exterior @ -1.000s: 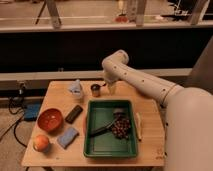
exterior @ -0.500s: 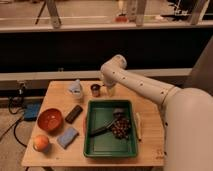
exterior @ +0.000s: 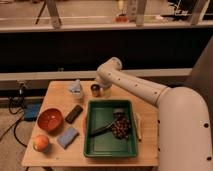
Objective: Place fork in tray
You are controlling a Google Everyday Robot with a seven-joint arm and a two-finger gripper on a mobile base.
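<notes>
A green tray (exterior: 99,151) sits in the middle of the wooden table. A dark utensil that looks like the fork (exterior: 102,130) lies slanted inside it, beside a brown clustered object (exterior: 121,128). My gripper (exterior: 104,91) hangs at the end of the white arm (exterior: 135,87), just beyond the tray's far edge. It is next to a small dark can (exterior: 94,90) and holds nothing that I can see.
A pale utensil (exterior: 138,127) lies on the table along the tray's right side. Left of the tray are a dark bar (exterior: 74,113), a blue sponge (exterior: 67,136), a red bowl (exterior: 50,120), an orange fruit (exterior: 41,143) and a blue-white bag (exterior: 76,88).
The arm's bend has shifted a little left and down. The fork and the other things in the tray have not moved.
</notes>
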